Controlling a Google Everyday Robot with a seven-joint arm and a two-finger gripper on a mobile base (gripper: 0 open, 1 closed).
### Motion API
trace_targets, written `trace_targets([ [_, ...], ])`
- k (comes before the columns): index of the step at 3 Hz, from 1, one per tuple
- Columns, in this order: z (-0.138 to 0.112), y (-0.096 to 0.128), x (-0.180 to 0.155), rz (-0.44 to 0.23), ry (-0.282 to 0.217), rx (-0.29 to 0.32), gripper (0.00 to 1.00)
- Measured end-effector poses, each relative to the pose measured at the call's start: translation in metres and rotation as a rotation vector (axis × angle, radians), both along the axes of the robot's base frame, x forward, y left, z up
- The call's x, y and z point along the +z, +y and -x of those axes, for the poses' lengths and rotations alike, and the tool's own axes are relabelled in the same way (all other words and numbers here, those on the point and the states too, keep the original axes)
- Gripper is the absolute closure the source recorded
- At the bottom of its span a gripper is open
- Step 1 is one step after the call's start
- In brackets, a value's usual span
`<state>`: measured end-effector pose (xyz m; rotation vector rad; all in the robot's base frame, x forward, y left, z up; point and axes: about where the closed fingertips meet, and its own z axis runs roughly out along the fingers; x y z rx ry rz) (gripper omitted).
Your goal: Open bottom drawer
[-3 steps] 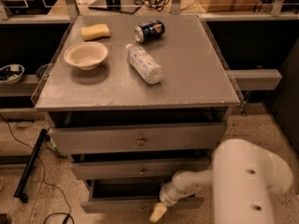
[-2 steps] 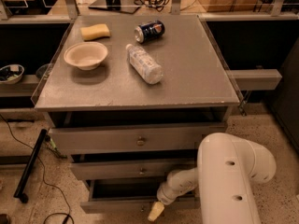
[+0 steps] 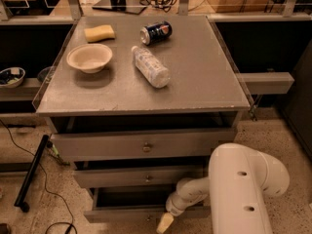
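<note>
Moved: big white arm housing (image 3: 243, 189) has shifted left over the last second; the cream-tipped gripper (image 3: 164, 223) has barely moved, perhaps a touch lower. The drawers look unchanged.
Gripper: low at the frame's bottom edge, against the front of the narrow flat grey bottom drawer (image 3: 122, 214), about where its centre knob is; the knob itself is visible just left of the fingertip.
Grip state: cannot tell whether open or closed, but not holding the knob.
Bottom drawer: lowest of three, under the mid-sized grey drawer (image 3: 126, 177) and the wide grey top drawer (image 3: 107, 146). Its front stands forward with a dark gap behind it.
Progress: looks part-open, not fully out.
Left: pull it further out, then let go.
Surface: grey surface (image 3: 204, 82) carries a clear plastic bottle (image 3: 151, 66), untouched.
</note>
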<state>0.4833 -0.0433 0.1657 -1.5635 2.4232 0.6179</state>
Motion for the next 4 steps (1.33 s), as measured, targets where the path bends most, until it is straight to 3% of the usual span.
trace_targets([
  [1, 0.0305, -0.0145, 0.0077, -0.007, 0.058, 0.014, 0.00],
  [2, 0.0312, -0.0149, 0.0079, -0.008, 0.059, 0.014, 0.00],
  [3, 0.0313, -0.0149, 0.0079, -0.008, 0.059, 0.014, 0.19],
  [4, 0.0313, -0.0149, 0.0079, -0.008, 0.059, 0.014, 0.50],
])
